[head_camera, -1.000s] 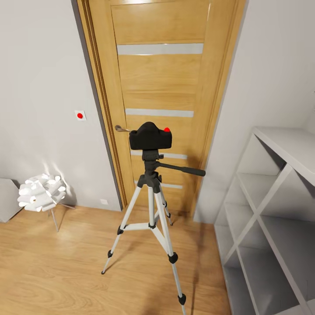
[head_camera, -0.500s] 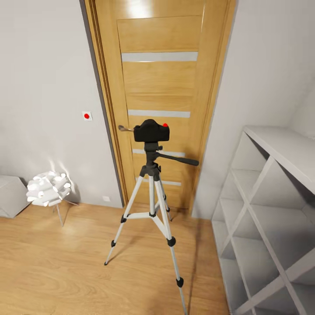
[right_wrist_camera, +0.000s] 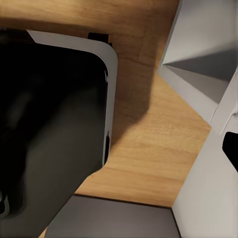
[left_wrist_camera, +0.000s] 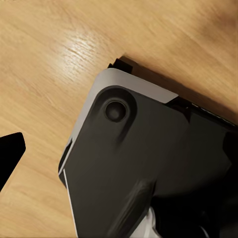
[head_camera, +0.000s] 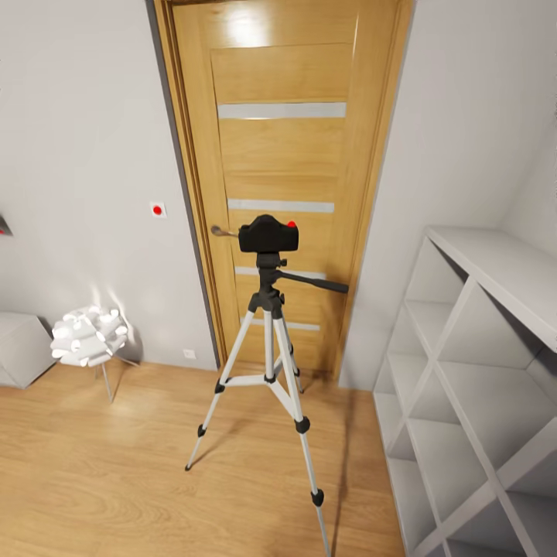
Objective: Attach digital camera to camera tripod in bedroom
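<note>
At frame centre the digital camera sits atop the camera tripod before the oak door; either end effector's state cannot be told.

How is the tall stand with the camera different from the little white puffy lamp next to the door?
The camera tripod is much taller than the lamp, reaching about door-handle height. The tripod's three silver-white legs splay wide with black joints; the lamp's legs are thin and short. The tripod carries the black digital camera on top, while the lamp's top is a glowing white ball of petals. Both stand upright on the wood floor on thin legs.
</note>
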Available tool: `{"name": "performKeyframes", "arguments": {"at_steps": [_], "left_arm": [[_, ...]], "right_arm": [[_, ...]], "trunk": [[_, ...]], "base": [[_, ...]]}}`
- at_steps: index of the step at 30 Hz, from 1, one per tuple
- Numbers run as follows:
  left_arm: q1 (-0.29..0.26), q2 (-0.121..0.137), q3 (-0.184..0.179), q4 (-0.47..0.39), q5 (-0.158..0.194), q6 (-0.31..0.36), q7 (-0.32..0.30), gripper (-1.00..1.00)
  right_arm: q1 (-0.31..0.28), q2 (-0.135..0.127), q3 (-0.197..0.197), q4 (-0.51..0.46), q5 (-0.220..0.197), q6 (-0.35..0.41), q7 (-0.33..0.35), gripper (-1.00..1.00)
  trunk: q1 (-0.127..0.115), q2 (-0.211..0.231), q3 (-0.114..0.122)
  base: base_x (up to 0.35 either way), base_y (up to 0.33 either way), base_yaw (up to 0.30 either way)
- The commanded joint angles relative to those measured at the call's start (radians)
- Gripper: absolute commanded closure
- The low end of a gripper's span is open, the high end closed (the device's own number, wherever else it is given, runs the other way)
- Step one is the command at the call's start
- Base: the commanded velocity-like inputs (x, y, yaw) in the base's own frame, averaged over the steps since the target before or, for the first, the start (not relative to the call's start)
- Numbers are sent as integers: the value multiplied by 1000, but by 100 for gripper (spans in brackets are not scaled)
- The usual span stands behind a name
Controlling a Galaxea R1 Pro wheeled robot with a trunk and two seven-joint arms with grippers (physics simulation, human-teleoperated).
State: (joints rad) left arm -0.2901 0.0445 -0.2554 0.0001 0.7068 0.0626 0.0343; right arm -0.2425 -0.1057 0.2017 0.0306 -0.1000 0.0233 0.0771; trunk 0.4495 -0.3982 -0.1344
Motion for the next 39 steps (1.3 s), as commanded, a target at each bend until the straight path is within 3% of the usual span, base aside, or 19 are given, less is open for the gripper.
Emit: {"name": "performKeyframes", "arguments": {"at_steps": [1, 39], "left_arm": [[-1, 0, -8, 0, 8, 3, 3, -100], [-1, -3, -8, 1, 7, 28, 0, -100]], "right_arm": [[-1, 0, 8, 2, -10, 1, 4, -100], [-1, 0, 7, 3, -12, 4, 4, -100]], "trunk": [[1, -2, 0], [1, -2, 60]], "base": [[-3, 0, 0], [0, 0, 0]]}}
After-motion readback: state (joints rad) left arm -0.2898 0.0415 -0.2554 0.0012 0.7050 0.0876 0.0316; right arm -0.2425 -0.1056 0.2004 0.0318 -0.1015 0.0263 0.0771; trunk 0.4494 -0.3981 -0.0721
